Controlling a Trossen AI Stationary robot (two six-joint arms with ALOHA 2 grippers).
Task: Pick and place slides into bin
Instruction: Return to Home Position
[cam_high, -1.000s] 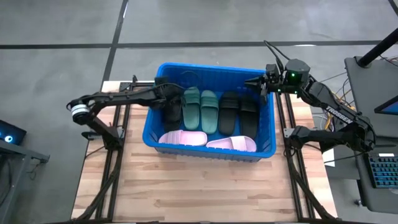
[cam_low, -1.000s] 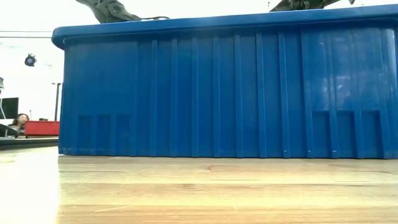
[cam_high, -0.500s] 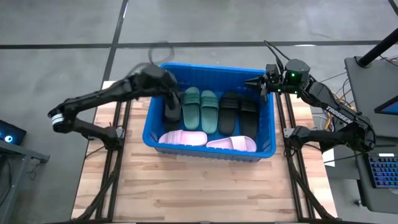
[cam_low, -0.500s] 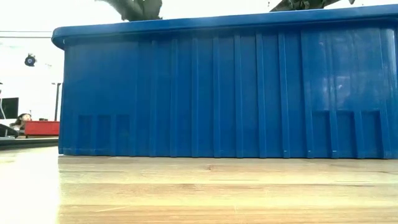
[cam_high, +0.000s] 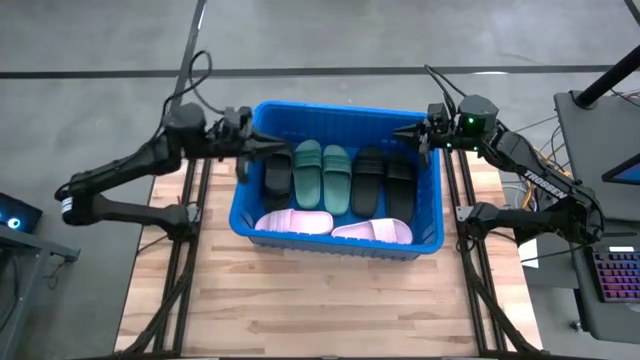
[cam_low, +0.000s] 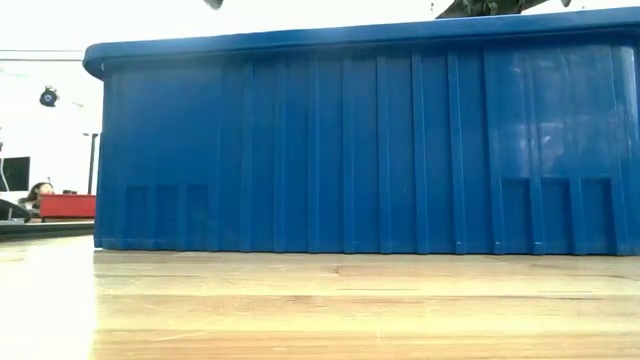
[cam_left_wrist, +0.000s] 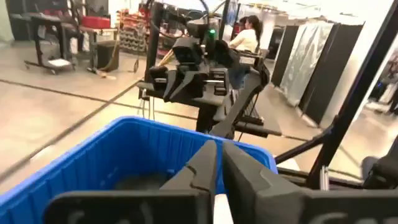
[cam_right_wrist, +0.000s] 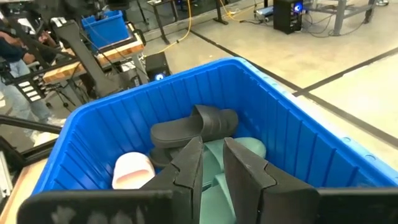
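Note:
The blue bin (cam_high: 436, 200) stands on the far half of the wooden table. Inside it lie the slides: two black ones (cam_high: 277, 176) at the left, one on the other, two dark green (cam_high: 322, 176), two black (cam_high: 385, 180), and two pale pink (cam_high: 295, 222) along the near wall. My left gripper (cam_high: 290, 148) hangs shut above the bin's far left corner, touching nothing; its fingers (cam_left_wrist: 205, 163) meet over the rim. My right gripper (cam_high: 402, 133) hovers over the far right corner with a narrow gap (cam_right_wrist: 212, 155) and nothing in it.
Bare wooden table (cam_high: 330, 300) stretches from the bin to the near edge. The bin's ribbed wall (cam_low: 340, 140) fills the low view. Black arm frames run along both table sides. A person (cam_left_wrist: 247, 34) stands in the room beyond.
My left gripper has risen out of the bin from above the left black slides and drawn back toward the table's left edge, the arm swinging up quickly. The slides lie as before. My right arm has kept still.

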